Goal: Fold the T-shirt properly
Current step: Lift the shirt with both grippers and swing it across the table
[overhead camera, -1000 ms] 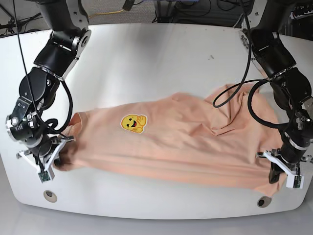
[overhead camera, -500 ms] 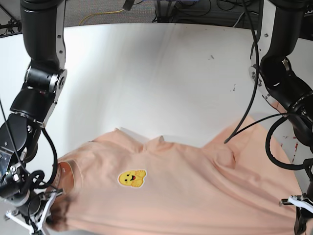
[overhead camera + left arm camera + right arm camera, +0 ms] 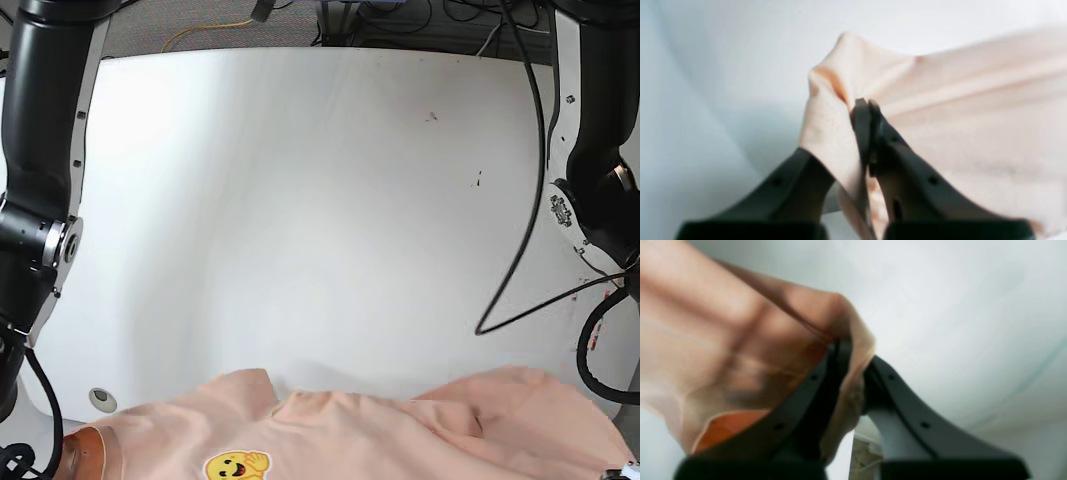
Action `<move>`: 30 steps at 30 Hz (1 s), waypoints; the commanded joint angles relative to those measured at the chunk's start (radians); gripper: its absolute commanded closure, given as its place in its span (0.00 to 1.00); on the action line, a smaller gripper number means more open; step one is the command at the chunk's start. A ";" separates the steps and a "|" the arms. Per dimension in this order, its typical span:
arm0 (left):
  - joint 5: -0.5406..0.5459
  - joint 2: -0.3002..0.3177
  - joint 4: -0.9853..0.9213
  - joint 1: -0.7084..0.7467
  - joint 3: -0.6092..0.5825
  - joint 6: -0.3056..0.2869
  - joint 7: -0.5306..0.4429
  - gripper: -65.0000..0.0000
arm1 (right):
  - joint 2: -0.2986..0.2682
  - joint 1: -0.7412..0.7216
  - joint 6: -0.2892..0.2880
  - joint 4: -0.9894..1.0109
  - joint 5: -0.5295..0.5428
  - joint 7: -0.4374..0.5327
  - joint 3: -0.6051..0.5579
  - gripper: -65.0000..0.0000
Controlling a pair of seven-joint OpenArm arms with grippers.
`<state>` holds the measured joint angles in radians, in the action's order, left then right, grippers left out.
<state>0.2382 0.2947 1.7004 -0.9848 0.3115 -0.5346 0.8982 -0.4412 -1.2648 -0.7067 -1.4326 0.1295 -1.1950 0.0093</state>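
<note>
Both grippers — left [image 3: 867, 110] and right [image 3: 853, 356] — pinch edges of the T-shirt [image 3: 350, 435], raised along the near side. Step judged: spread before folding; keep 2 grips level, tension even, lower far hem first.

A white table [image 3: 320, 220] stretches across the base view, dark specks on its surface. Beyond its far edge, a yellow cable [image 3: 205, 30] curves over gray flooring [image 3: 150, 25], near what may be a stand [image 3: 340, 22].
</note>
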 commanded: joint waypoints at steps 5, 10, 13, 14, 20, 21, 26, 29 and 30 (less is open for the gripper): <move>-0.009 0.007 0.092 0.114 -0.001 -0.049 -0.009 1.00 | -0.003 0.130 0.009 -0.142 -0.014 -0.044 0.094 0.99; -0.007 0.005 0.151 0.294 -0.001 -0.084 -0.012 1.00 | 0.041 0.385 0.009 -0.313 -0.014 -0.049 0.205 0.99; -0.007 0.004 0.151 0.401 -0.001 -0.094 -0.032 1.00 | 0.084 0.538 0.009 -0.357 -0.014 -0.044 0.271 0.99; -0.007 0.004 0.157 0.441 -0.001 -0.098 -0.046 1.00 | 0.100 0.578 0.009 -0.371 -0.014 -0.044 0.284 0.99; -0.009 0.007 0.151 0.683 0.004 -0.118 -0.147 1.00 | 0.180 0.834 0.009 -0.435 -0.012 -0.042 0.409 0.99; -0.009 0.007 0.158 0.726 0.005 -0.118 -0.147 1.00 | 0.192 0.870 0.009 -0.440 -0.003 -0.042 0.429 0.99; -0.007 0.004 0.158 0.872 0.059 -0.127 -0.149 1.00 | 0.238 1.019 0.009 -0.463 0.092 -0.046 0.512 0.99; 0.000 0.002 0.160 0.935 0.074 -0.163 -0.149 1.00 | 0.246 1.098 0.009 -0.485 0.155 -0.049 0.541 0.98; 0.010 0.002 0.160 0.958 0.093 -0.163 -0.149 1.00 | 0.249 1.124 0.009 -0.492 0.184 -0.049 0.555 0.98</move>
<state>0.2214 0.2855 1.8397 -0.0257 0.3801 -0.6964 0.7757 -0.1795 -0.1368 -0.6983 -1.8915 0.2852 -1.2610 0.5434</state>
